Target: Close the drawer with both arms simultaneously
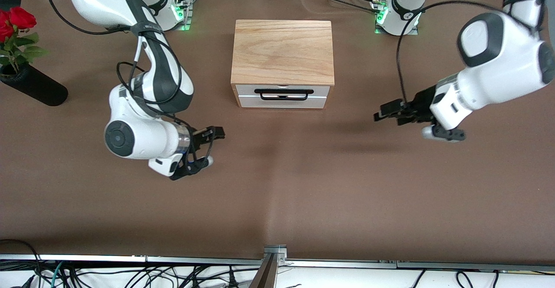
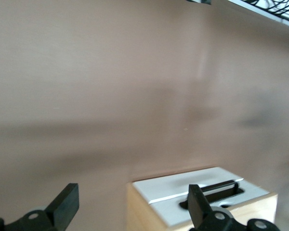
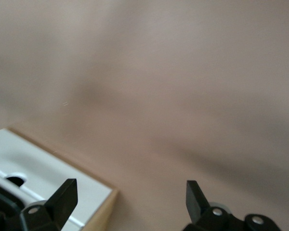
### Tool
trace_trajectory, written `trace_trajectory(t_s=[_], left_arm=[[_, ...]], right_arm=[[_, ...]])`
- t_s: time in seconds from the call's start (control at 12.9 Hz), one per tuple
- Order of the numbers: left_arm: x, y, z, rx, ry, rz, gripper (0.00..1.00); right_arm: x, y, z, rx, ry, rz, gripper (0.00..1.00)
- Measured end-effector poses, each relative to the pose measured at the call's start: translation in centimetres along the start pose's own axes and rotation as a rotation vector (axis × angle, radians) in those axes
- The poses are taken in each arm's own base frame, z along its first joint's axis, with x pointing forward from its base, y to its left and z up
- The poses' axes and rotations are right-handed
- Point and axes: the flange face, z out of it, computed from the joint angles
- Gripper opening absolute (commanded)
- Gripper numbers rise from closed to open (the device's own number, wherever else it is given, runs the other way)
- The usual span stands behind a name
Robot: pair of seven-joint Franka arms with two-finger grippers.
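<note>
The oak-coloured box stands mid-table. Its drawer has a white front panel that sits flush with the box, with the black wire handle across it. My left gripper hovers over bare table toward the left arm's end, apart from the box. In the left wrist view the left gripper is open and empty, and the drawer shows past it. My right gripper hangs over the table toward the right arm's end. The right gripper is also open and empty, with the drawer front at one side.
A black vase with red roses lies at the right arm's end of the brown table. A metal rail and loose cables run along the table edge nearest the front camera.
</note>
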Motion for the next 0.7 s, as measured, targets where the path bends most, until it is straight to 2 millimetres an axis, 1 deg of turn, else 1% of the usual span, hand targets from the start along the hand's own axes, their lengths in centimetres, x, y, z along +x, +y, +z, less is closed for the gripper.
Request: trace_trajectory(t_s=[0.23,0.39,0.47,0.54,0.7], left_arm=[[-2.9,-0.1,-5.5,0.173,0.005,0.07,1.0],[-4.4,0.1,-9.1,0.29,-0.013,0.1,1.0],[-4.9,0.0,-10.5,0.342,-0.026,0.105,1.0],[-5.2,-0.3,-11.4,0.38,-0.042,0.102,1.0],[-5.5,-0.7,-12.6,0.433,-0.055,0.095,1.0]], right_arm=[[-0.1,6.4,-4.0,-0.081,0.063,0.083,1.0],[-0.8,9.8,-8.0,-0.132,0.122,0.134,1.0],[-1.4,11.1,-10.5,-0.155,0.155,0.158,1.0],[-2.3,12.1,-13.1,-0.174,0.187,0.177,1.0],[-4.5,13.1,-18.1,-0.227,0.224,0.2,1.0]])
